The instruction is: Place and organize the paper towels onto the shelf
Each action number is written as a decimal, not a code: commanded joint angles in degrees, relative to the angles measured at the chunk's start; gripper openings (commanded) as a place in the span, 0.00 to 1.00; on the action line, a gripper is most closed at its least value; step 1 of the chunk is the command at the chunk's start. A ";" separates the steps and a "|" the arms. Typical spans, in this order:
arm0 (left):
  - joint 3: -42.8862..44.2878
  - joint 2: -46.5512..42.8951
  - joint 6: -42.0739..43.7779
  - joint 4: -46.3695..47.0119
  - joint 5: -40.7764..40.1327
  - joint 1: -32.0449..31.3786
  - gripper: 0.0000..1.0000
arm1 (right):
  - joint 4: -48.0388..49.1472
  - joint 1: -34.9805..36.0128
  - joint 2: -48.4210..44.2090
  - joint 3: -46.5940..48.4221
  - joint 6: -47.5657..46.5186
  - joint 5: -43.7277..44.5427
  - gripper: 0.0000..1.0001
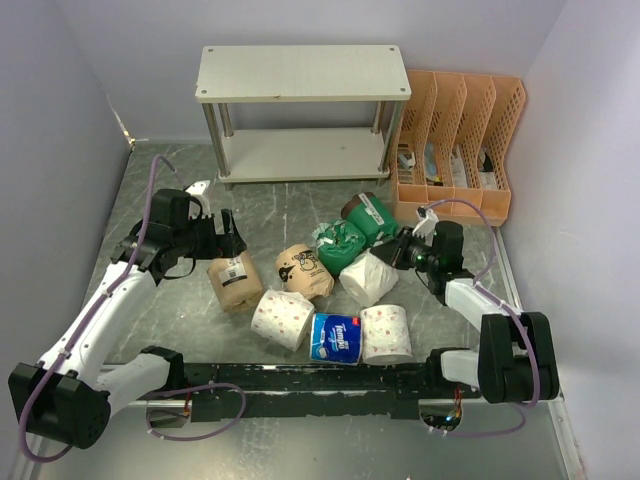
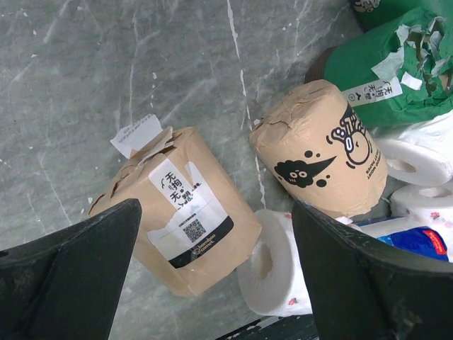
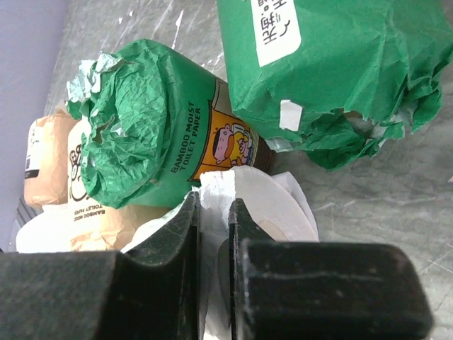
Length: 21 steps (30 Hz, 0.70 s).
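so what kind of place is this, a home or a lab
Likely a robot lab test cell, not a home: plain walls box in one tabletop, a left arm and right arm are bolted at its near edge, and loose toilet paper rolls lie before a small shelf.

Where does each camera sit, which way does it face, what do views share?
Top external: above, behind the bases, looking down at both arms, rolls, shelf.
Left wrist: looks down between left gripper's open fingers at a brown roll.
Right wrist: looks past right gripper, shut on a white roll, toward green rolls.
Shared: green rolls appear in all three.
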 commanded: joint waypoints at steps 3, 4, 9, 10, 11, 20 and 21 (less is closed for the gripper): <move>-0.48 0.36 0.76 1.90 1.23 0.35 0.99 | -8.47 0.55 -5.83 1.03 0.48 -0.79 0.00; -0.50 0.42 0.76 1.92 1.21 0.35 0.99 | -11.12 0.61 -7.78 2.89 0.49 0.51 0.00; -0.41 0.93 0.70 1.83 1.24 0.35 0.99 | -24.92 0.75 -13.13 15.29 -2.43 5.73 0.00; -0.41 0.89 0.68 1.83 1.16 0.35 0.99 | -27.21 0.75 -13.29 17.71 -3.25 6.72 0.00; -0.37 0.87 0.68 1.85 1.16 0.35 0.99 | -28.96 0.76 -13.18 19.62 -4.12 7.67 0.00; -0.32 0.48 0.50 1.57 0.26 0.36 0.99 | -28.54 1.09 -3.81 32.79 -6.88 14.45 0.00; -0.37 0.46 0.50 1.57 0.13 0.35 0.99 | -27.93 1.29 -2.20 35.28 -6.96 15.08 0.00</move>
